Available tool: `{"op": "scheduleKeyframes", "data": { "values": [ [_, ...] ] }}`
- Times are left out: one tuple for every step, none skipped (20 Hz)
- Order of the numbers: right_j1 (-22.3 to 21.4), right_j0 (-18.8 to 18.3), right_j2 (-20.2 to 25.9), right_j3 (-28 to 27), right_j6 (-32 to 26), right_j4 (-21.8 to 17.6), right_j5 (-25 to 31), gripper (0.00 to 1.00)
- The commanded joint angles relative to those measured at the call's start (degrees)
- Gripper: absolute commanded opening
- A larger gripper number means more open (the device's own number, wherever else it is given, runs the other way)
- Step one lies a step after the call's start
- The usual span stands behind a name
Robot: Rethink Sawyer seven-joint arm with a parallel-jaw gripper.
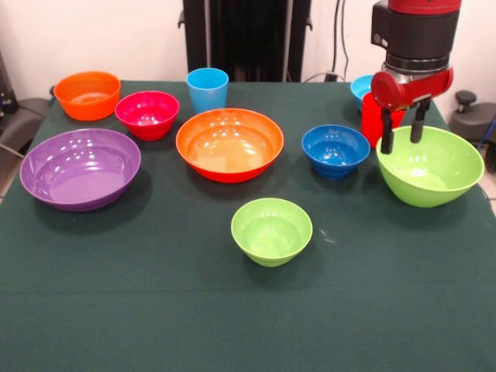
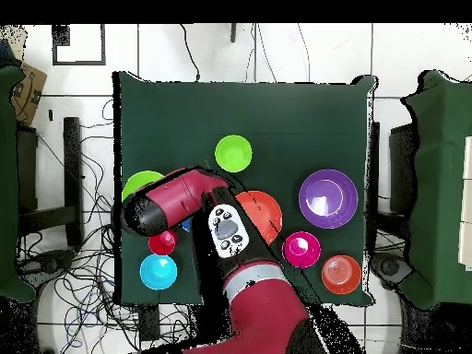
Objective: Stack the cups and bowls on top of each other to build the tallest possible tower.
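A: How is the arm (image 1: 415, 39) sitting?

B: It is coming straight down at the far right of the table (image 1: 155, 310), wrist vertical. The gripper (image 1: 402, 132) is hanging with its two dark fingers (image 1: 387, 139) fully parted and holding nothing, tips just over the far rim of the large lime green bowl (image 1: 430, 167). From overhead, the arm (image 2: 180, 203) is covering much of that bowl (image 2: 138, 184).

A: What is crowding it?

B: The red cup (image 1: 373, 120) is standing just behind the fingers, and the light blue bowl (image 1: 360, 87) is lying beyond it at the far edge. The dark blue bowl (image 1: 335, 150) is sitting just left of the lime one.

A: And the rest?

B: All standing singly, nothing stacked. The large orange bowl (image 1: 229, 144) is sitting mid-table, the light blue cup (image 1: 208, 87) behind it, the magenta-red bowl (image 1: 147, 114) and small orange bowl (image 1: 87, 94) at far left, the purple bowl (image 1: 80, 168) near the left edge. The small lime green bowl (image 1: 271, 230) is sitting nearest, with bare cloth in front of it and to either side.
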Motion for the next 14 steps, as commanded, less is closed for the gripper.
{"op": "scheduleKeyframes", "data": {
  "values": [
    [1.3, -0.3, -1.0, -1.0, 0.1, -3.5, 0.3, 1.0],
    [1.2, -0.2, -1.1, -0.8, 0.2, -3.5, 0.1, 1.0],
    [1.0, -0.1, -1.3, -0.5, 0.3, -3.7, 0.0, 1.0],
    [0.8, 0.1, -1.5, -0.2, 0.4, -3.9, -0.1, 1.0],
    [0.6, 0.4, -1.7, 0.1, 0.6, -4.1, -0.3, 1.0],
    [0.4, 0.5, -1.7, 0.3, 0.6, -4.1, -0.1, 1.0],
    [0.4, 0.5, -1.6, 0.3, 0.3, -3.8, 0.5, 1.0],
    [0.4, 0.5, -1.5, 0.3, 0.1, -3.6, 1.2, 1.0],
    [0.4, 0.1, -1.3, 0.3, -0.3, -3.4, 1.5, 1.0],
    [0.2, -0.1, -1.2, 0.7, -0.3, -3.4, 1.2, 1.0],
    [0.1, -0.3, -1.1, 1.0, -0.3, -3.4, 1.0, 1.0],
    [-0.1, -0.4, -1.1, 1.3, -0.3, -3.3, 0.8, 1.0],
    [-0.2, -0.5, -1.0, 1.5, -0.3, -3.4, 0.6, 1.0],
    [-0.2, -0.4, -1.1, 1.6, -0.2, -3.3, 0.7, 1.0]
  ]
}}
